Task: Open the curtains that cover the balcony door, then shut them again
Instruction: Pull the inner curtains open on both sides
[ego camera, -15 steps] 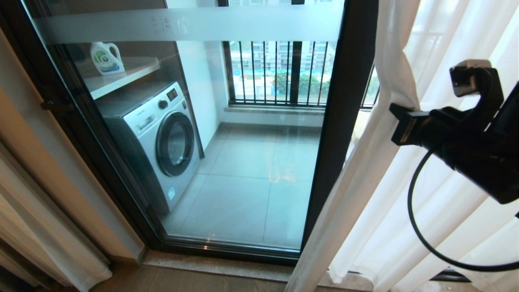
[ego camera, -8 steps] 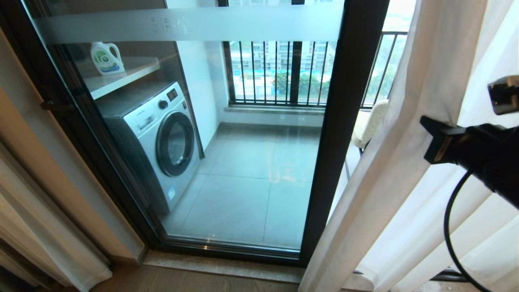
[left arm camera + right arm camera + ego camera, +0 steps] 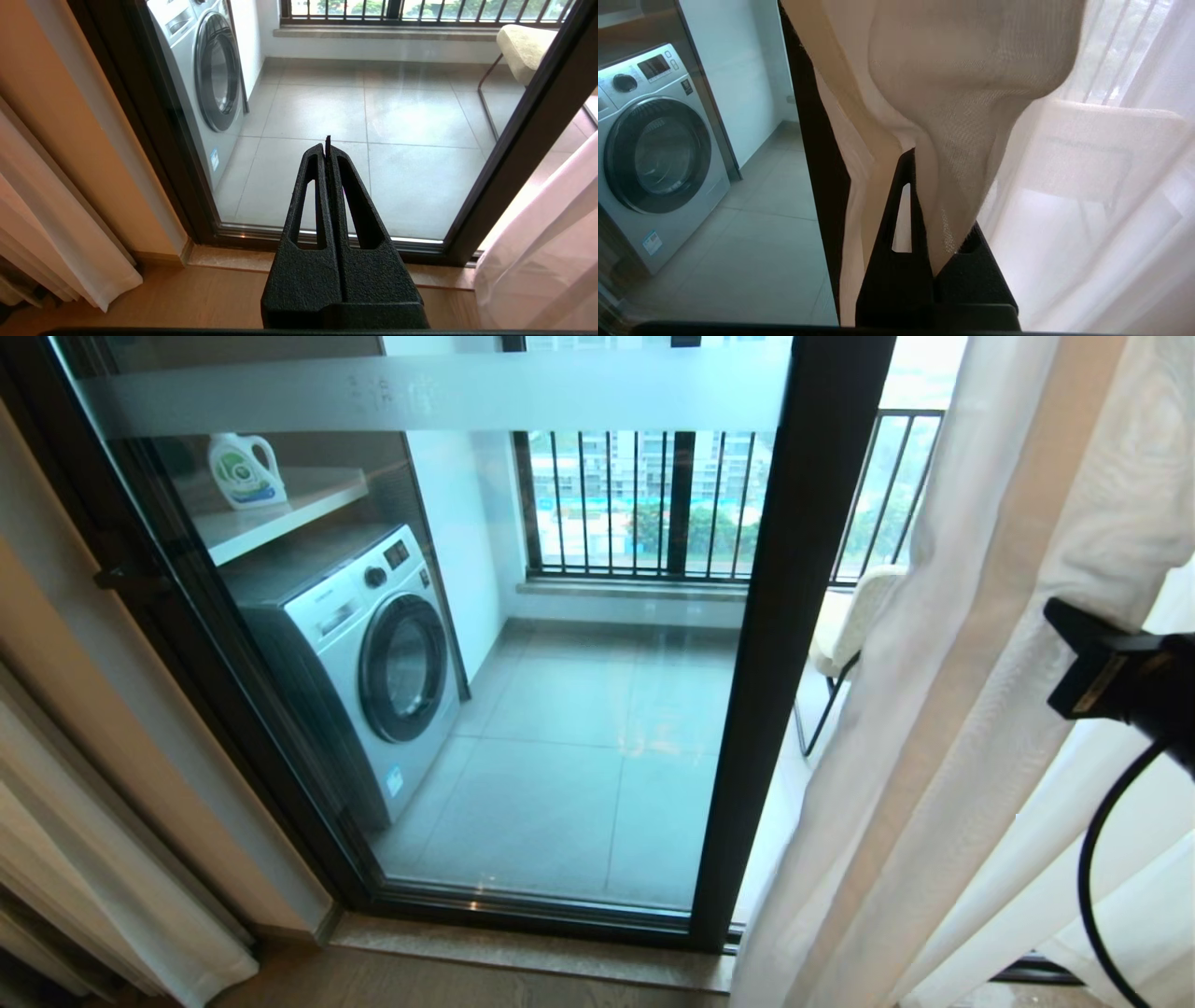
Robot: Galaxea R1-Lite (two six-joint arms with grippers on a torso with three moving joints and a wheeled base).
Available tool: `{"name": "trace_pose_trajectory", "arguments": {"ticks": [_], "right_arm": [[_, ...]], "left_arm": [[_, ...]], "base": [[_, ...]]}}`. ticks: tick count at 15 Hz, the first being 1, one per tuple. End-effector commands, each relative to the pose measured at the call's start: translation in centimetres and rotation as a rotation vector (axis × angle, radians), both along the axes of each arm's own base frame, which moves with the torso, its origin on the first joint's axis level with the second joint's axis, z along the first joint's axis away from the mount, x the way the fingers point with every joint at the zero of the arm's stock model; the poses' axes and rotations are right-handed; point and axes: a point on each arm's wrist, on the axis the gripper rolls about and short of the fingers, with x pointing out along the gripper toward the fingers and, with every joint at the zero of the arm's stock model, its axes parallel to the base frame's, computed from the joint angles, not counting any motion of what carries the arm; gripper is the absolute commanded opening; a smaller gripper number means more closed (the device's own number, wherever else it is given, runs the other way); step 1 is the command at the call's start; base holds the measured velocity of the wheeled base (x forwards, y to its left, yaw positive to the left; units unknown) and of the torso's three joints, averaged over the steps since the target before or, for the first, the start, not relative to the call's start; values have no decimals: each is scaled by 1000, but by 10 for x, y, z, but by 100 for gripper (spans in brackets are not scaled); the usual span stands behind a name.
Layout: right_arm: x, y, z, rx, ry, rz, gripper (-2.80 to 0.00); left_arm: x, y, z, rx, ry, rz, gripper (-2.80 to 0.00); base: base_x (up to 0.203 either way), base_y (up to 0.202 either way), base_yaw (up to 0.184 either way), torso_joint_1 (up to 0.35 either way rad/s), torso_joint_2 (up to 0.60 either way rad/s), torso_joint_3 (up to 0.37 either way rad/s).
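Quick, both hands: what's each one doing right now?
Left hand: shut, empty, parked facing the balcony door.
Right hand: shut on the sheer curtain.

Sheer woven cloth curtains (image 3: 971, 93), glossy glass balcony door (image 3: 560, 709), matt grainy plastic fingers (image 3: 322, 196)

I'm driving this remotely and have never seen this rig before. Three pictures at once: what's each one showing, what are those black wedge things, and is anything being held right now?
The wide picture comes from the robot's head, looking down at the balcony door. Through the glass are a washing machine and a chair.

The other two pictures come from cameras on the wrists. The black wedges are the grippers' fingers, seen from behind.

The left gripper is shut on nothing and points at the glass, parked.

The right gripper is shut on a fold of the curtains, the sheer white panel at the right of the head view. In that view only its black body shows, pressed into the fabric.
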Motion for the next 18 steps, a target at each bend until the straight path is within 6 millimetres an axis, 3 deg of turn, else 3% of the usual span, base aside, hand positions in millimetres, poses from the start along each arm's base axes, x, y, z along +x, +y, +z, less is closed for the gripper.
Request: {"name": "trace_pose_trajectory", "arguments": {"ticks": [1, 5, 18], "right_arm": [[9, 2, -3, 2, -2, -3, -280], [25, 6, -4, 23, -65, -3, -280], [35, 3, -10, 24, -74, -26, -280]], "left_arm": [[0, 0, 0, 0, -1, 0, -280], [0, 0, 0, 0, -2, 1, -280], [0, 0, 0, -1, -2, -1, -280]], "base": [[0, 0, 0, 0, 0, 0], [0, 0, 0, 0, 0, 0], [0, 0, 0, 0, 0, 0]]}}
